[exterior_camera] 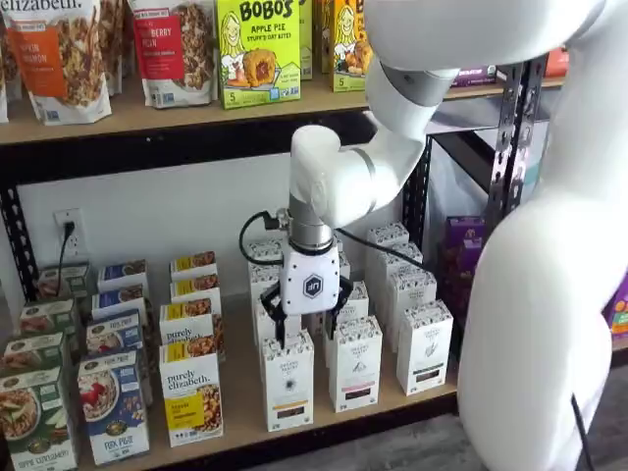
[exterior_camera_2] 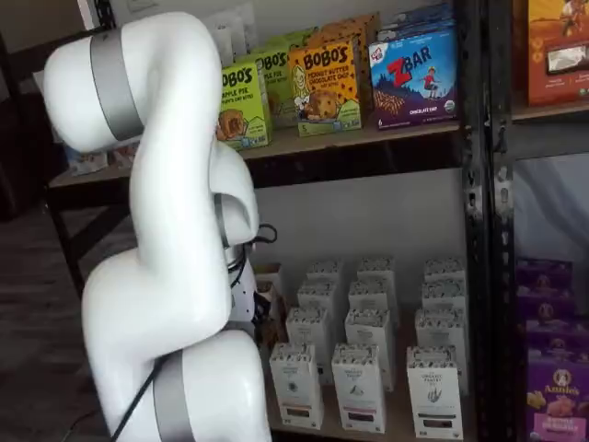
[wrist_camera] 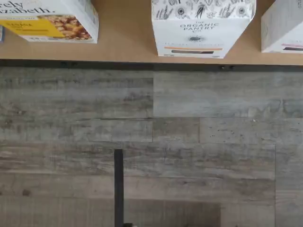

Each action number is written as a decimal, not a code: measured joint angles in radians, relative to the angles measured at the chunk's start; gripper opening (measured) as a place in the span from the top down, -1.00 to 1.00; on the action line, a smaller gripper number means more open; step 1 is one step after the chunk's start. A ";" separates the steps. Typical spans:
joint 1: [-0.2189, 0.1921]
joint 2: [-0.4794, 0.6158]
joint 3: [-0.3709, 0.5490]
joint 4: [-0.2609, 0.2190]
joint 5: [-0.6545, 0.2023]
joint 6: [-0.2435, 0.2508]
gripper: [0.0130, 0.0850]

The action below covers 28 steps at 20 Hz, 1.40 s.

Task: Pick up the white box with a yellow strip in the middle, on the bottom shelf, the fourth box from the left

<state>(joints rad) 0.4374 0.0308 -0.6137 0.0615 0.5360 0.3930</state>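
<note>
The white box (wrist_camera: pixel 203 33) has a dark flower-patterned top and a dull yellow-orange band low on its front. It stands at the front of the bottom shelf (exterior_camera: pixel 329 417), in both shelf views (exterior_camera: pixel 287 385) (exterior_camera_2: pixel 296 389). My gripper (exterior_camera: pixel 304 334) hangs over the floor in front of the shelf and points down. It is open, with one black finger (exterior_camera: pixel 272 329) on each side and nothing between them. In a shelf view the white arm (exterior_camera_2: pixel 175 276) hides the gripper. The wrist view looks down on the light wooden shelf board (wrist_camera: pixel 123 45) and its black front rail.
A purely elizabeth box (exterior_camera: pixel 191 394) stands to the left of the white box, and a same-shaped carton (exterior_camera: pixel 354 365) with a pink band to its right. More white cartons fill the rows behind. Grey plank floor (wrist_camera: pixel 151 142) lies below the shelf. An upper shelf (exterior_camera: pixel 177 113) of snack boxes overhangs.
</note>
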 joint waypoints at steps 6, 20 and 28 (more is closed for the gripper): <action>-0.018 0.056 -0.007 -0.009 -0.060 -0.012 -1.00; -0.073 0.164 -0.002 0.047 -0.174 -0.124 -1.00; -0.071 0.266 -0.037 0.176 -0.239 -0.249 -1.00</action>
<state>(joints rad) 0.3667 0.2967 -0.6509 0.2376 0.2970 0.1443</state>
